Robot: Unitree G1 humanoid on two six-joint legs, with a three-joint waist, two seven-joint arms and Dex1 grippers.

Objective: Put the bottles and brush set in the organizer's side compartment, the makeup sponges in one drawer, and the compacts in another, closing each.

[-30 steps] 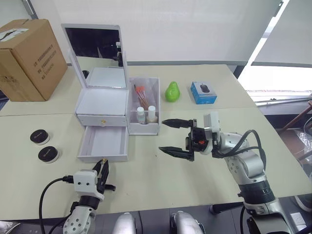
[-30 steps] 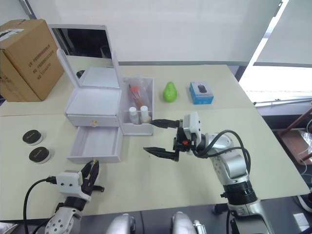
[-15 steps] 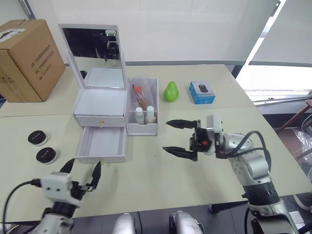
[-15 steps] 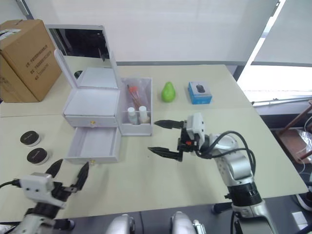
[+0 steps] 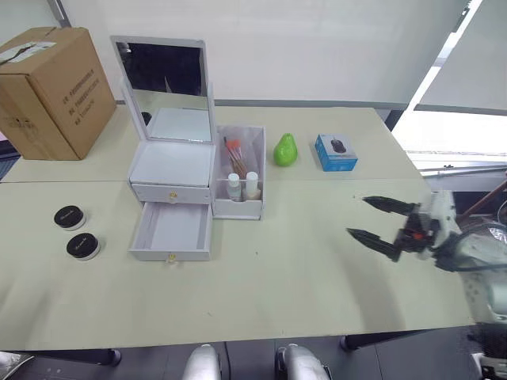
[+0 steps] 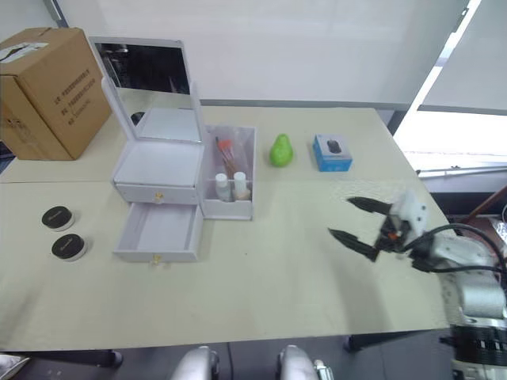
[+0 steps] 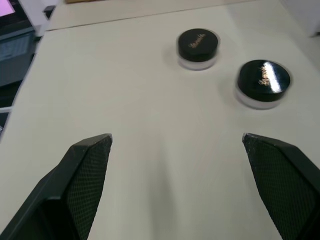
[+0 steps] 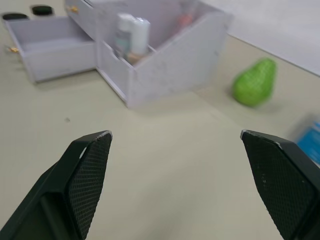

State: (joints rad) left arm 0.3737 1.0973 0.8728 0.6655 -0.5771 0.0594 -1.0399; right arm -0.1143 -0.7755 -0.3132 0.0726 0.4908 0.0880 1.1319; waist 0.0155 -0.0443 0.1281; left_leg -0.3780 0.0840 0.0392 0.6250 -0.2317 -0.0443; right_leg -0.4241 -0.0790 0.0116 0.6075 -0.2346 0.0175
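On the pale beige bench [image 5: 301, 277] stands a light grey makeup organizer [image 5: 176, 178] with a raised lid mirror [image 5: 162, 67]. Its lower drawer [image 5: 172, 234] is pulled out, with a small gold knob at the front; the upper drawer [image 5: 171, 192] is shut. Fixed to its side is a translucent compartment [image 5: 240, 184] holding two small white-capped bottles [image 5: 242, 186] and a brush set [image 5: 231, 157] with reddish handles.

Well apart from the organizer, near the robot's left edge of the bench, lie two round compacts [image 5: 77, 231] with glossy black lids over clear bases. Gold cursive script runs across each lid; it is too small to read.

To the right of the organizer sit a smooth green pear-shaped object [image 5: 284, 150] and a blue box [image 5: 336, 152] printed with a computer mouse. A brown cardboard box [image 5: 50, 91] with illegible dark print stands at the far left corner.

The right claw [image 5: 380, 222] hovers above the bench's right side, its black fingers spread wide, holding nothing. The left claw [image 7: 177, 185], seen from its wrist, is also spread wide over bare bench, its textured black fingers [image 7: 82, 175] pointing toward the compacts.
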